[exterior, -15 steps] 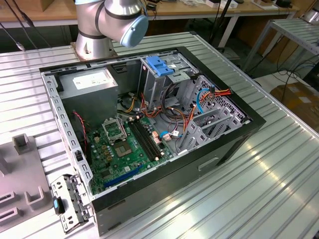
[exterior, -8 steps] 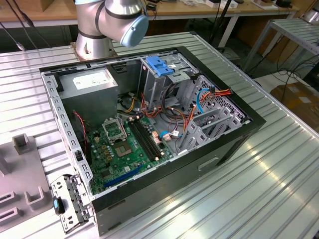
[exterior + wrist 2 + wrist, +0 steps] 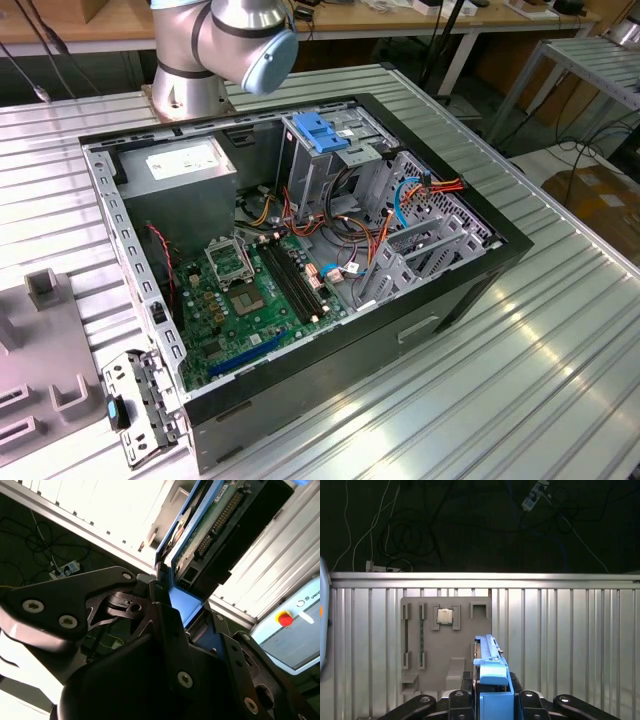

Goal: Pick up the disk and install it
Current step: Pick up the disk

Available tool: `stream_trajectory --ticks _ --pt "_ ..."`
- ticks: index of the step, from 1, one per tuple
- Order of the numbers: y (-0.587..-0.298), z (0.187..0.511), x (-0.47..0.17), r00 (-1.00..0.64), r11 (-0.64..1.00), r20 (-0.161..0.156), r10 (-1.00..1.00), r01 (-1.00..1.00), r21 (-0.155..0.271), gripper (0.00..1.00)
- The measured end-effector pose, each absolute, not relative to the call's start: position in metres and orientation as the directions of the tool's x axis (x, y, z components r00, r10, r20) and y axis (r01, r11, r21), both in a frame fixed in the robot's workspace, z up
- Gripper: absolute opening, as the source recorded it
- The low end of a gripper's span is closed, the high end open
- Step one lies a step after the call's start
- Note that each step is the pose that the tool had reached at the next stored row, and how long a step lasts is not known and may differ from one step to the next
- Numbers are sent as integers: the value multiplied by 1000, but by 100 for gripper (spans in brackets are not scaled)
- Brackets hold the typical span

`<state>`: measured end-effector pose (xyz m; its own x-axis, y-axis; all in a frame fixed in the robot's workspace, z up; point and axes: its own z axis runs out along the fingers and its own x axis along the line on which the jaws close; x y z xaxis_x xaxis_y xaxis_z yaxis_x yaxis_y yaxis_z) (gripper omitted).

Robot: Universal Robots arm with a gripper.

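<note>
My gripper (image 3: pixel 492 702) is shut on the disk (image 3: pixel 490 665), which stands edge-on between the black fingers (image 3: pixel 457 700), its blue rail facing the camera. In the second wrist view the disk (image 3: pixel 220 515) shows its green circuit board and connector row, with a blue rail running down into the gripper (image 3: pixel 172 607). The held disk hangs above a grey fixture plate (image 3: pixel 427 645) on the ribbed metal table. In the exterior view the open computer case (image 3: pixel 470 290) lies on its side, its drive cage (image 3: pixel 330 175) topped by a blue latch plate (image 3: pixel 320 132).
The arm's base (image 3: pixel 215 45) stands behind the case. A grey power-supply box (image 3: pixel 180 170) and the green motherboard (image 3: pixel 245 295) sit inside the case. The fixture plate holds a processor chip (image 3: pixel 445 616). A grey fixture (image 3: pixel 40 340) lies at the exterior view's left.
</note>
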<state>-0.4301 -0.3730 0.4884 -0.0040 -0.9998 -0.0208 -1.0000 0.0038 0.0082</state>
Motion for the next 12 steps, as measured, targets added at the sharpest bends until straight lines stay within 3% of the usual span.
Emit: stream_trajectory --ticks 12 --pt "-373 488 -418 -4 4 -21 -1000 -1000 8 37"
